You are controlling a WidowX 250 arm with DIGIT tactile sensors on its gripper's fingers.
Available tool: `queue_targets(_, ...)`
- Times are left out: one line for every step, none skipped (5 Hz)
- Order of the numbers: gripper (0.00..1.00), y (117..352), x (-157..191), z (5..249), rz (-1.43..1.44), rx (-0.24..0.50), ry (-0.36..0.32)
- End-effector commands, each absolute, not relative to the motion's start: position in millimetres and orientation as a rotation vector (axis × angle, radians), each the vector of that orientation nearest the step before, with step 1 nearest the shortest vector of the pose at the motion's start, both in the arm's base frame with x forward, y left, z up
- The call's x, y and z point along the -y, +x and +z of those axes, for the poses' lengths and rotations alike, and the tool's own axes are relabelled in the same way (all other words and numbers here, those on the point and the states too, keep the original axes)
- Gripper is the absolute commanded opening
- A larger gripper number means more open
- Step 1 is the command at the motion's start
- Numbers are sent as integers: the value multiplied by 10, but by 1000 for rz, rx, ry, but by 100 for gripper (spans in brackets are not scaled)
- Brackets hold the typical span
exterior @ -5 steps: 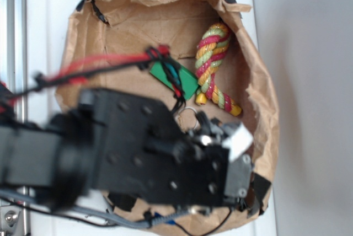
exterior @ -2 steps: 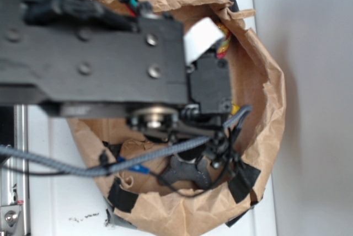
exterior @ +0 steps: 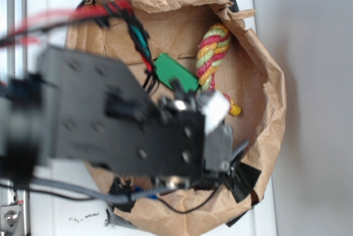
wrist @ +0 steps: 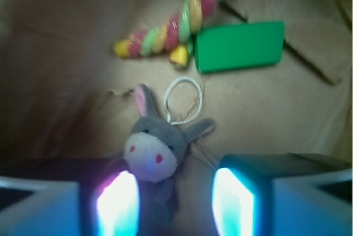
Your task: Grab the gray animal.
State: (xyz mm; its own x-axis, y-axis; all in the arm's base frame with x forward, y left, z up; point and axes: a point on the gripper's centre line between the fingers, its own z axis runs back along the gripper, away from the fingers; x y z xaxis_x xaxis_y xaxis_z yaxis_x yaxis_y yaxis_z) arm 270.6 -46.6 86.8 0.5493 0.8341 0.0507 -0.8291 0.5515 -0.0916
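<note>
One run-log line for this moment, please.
phase: pre-grasp | end effector: open, straddling gray animal | rope toy, green block: untouched

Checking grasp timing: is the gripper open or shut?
Open: in the wrist view the gripper fingers stand apart, gray animal between them.

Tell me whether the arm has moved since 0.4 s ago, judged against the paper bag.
Yes. In the exterior view the arm has shifted down the picture: it no longer covers the paper bag's upper part, so the green block and rope toy show again.
</note>
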Motion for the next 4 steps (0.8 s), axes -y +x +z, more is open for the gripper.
queue_targets(100, 2977, 679, 687, 1043, 135, -55)
queue_targets(100, 3086, 722, 609, 1058, 177, -17)
queue_targets(100, 3214, 683, 493, 1089, 199, 37)
queue_targets(100, 3286, 654, 506, 1100, 197, 66)
